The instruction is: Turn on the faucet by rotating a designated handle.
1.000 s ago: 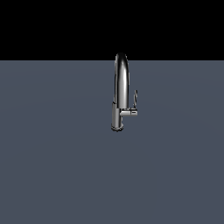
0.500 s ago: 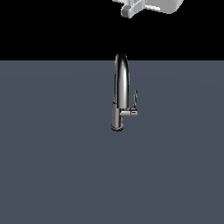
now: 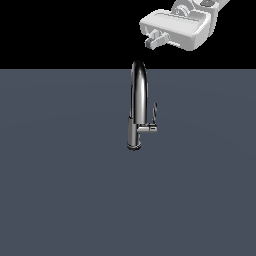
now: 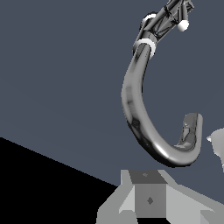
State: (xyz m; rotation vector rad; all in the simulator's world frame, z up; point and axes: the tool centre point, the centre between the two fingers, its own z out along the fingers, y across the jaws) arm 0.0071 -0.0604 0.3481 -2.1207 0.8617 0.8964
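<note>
**Gripper high above faucet, handle not yet reached**

Nearest in the wrist view: the gripper (image 4: 151, 199), its grey fingers showing at the frame edge. Tips are in frame there. In the exterior view the gripper (image 3: 155, 40) hangs above the faucet and slightly toward the exterior view's right, well apart from it. Only one dark finger stub shows from this side. Can't tell whether the fingers are spread or closed; nothing is visibly held.

Next out: the faucet (image 3: 138, 102), standing upright mid-surface on the flat grey counter (image 3: 60, 190). Wrist view looks down the arched spout (image 4: 140, 118), with the outlet curling back up and the base farthest away.

Farthest in the wrist view: the handle (image 3: 150, 128), a short horizontal stub off the body toward the exterior view's right, with a thin lever rising from its end. In the wrist view the handle (image 4: 173, 15) is small and cluttered against the base.

Handling, my read:
- Rigid metal fixture, fixed to the counter; it won't shift.
- Chrome is slick and the lever is thin, so a pinch could slip. A push with a finger should be safer.
- Contact the lever near its free end for leverage.
- Spout sits directly between gripper and handle. Descend on the handle side and stay off the arch.
</note>
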